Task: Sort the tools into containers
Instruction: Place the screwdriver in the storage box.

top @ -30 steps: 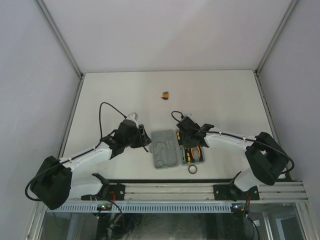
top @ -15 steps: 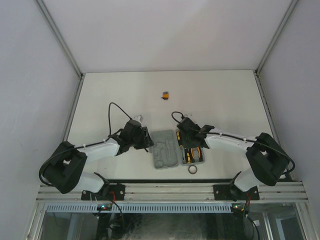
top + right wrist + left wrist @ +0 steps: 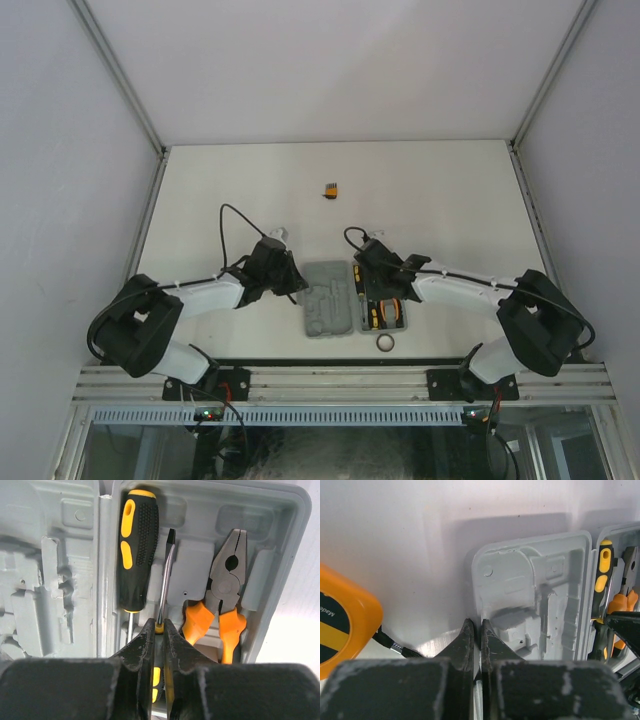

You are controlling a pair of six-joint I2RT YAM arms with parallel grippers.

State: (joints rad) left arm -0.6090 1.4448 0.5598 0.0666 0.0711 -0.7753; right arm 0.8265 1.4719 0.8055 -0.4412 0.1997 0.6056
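Fingers (image 3: 464,647) of the left gripper (image 3: 476,629) are pressed almost together with the rim of the grey case between them. Their tips are low over the white table (image 3: 450,200), at the 9 o'clock edge of the grey case (image 3: 332,300), which lies open and flat. The case's left half shows only bare moulded recesses. At 9 o'clock from those fingertips, the round orange tape measure (image 3: 342,620) sits on the table, cut off by the edge of the wrist view. A thin black cord (image 3: 395,646) trails from it toward the gripper.

The right gripper (image 3: 158,627) is over the case's right half, its narrow jaws pinched on the second screwdriver (image 3: 166,575) where the shaft meets the handle. That shaft slants up toward 12 o'clock, with its flat tip over the recesses. At 11 o'clock from the fingertips, the first screwdriver (image 3: 137,555) lies in its slot beside the hinge. At 2 o'clock lie the orange-handled pliers (image 3: 225,592), nose toward 12 o'clock.

From overhead, the small black ring (image 3: 385,342) is on the table just off the case's 5 o'clock corner. The tiny orange-black block (image 3: 330,188) sits well apart at the case's 12 o'clock.
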